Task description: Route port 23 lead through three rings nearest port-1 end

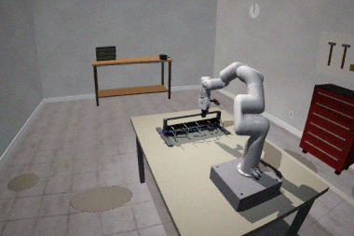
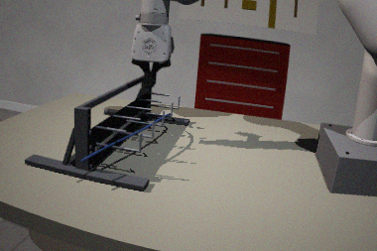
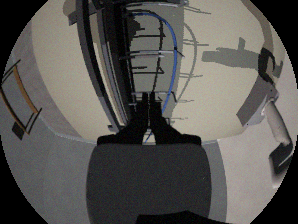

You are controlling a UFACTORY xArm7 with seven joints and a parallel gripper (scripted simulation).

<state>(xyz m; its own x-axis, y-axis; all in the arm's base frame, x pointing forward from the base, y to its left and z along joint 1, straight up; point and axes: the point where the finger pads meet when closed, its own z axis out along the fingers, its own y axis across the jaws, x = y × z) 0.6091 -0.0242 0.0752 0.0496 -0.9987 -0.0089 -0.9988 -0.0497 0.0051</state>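
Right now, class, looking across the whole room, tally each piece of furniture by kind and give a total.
Tables with the robot on top: 1
Wooden shelf benches: 1
Red drawer cabinets: 1
Total: 3

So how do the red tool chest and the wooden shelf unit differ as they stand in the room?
The red tool chest is closed in, with drawer fronts; the wooden shelf unit is open, two boards on dark legs. The chest stands on casters by the right wall; the shelf stands on legs against the back wall. The shelf carries small dark items on top; the chest's top shows nothing. Both stand on the floor, off the table.
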